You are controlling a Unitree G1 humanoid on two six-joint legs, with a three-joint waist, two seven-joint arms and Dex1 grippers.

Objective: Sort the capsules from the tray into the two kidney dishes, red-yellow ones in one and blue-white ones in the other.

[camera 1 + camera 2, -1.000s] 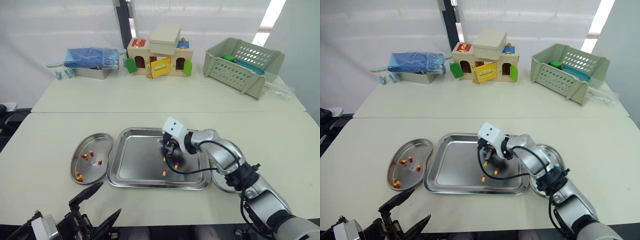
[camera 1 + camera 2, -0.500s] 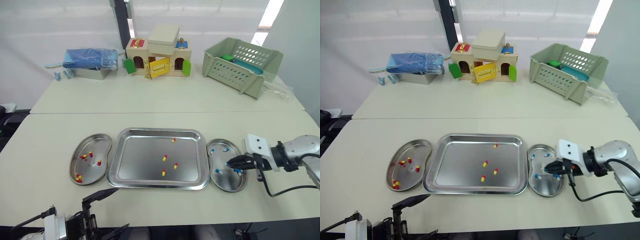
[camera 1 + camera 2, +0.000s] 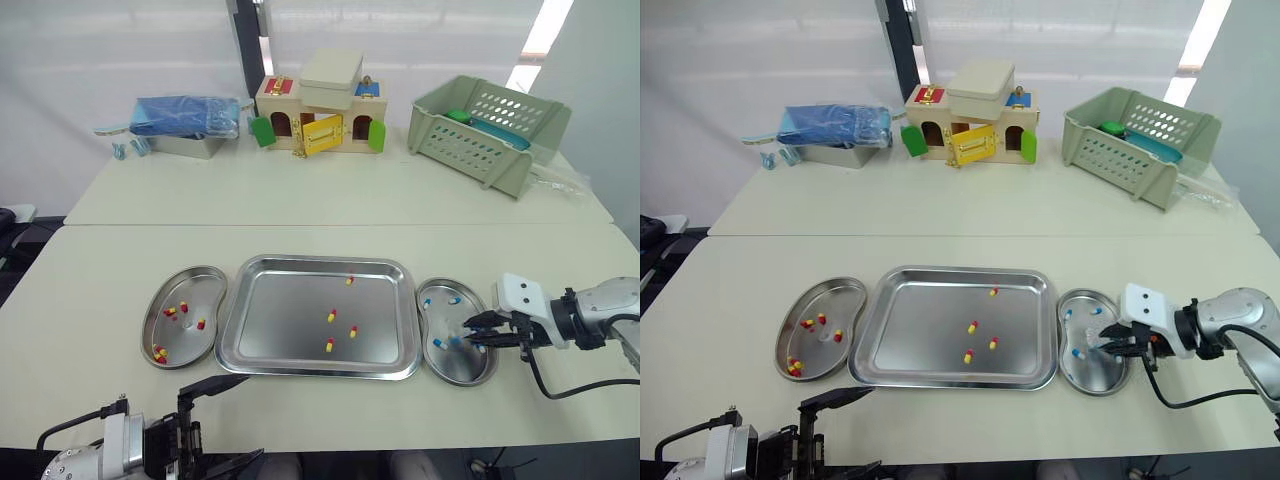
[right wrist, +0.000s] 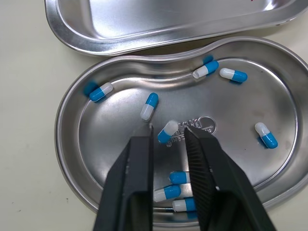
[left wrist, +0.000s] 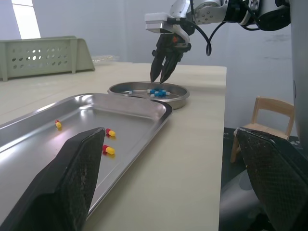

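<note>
Capsule (image 4: 167,131) between parted tool (image 4: 169,129) tips, in dish (image 4: 243,107)

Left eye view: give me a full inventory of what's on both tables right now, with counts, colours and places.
tray: 1, silver, centre of near table
red-yellow capsules: 4 loose in tray, several more in left dish
left kidney dish: 1, silver, left of tray
right kidney dish: 1, silver, right of tray
blue-white capsules: several, all in right dish
toy house: 1, wooden, far table centre
cream box: 1, on the house
green basket: 1, far table right
metal tin: 1, blue bag on top, far left
right gripper: open, over right dish
left gripper: open, at near table edge
</note>
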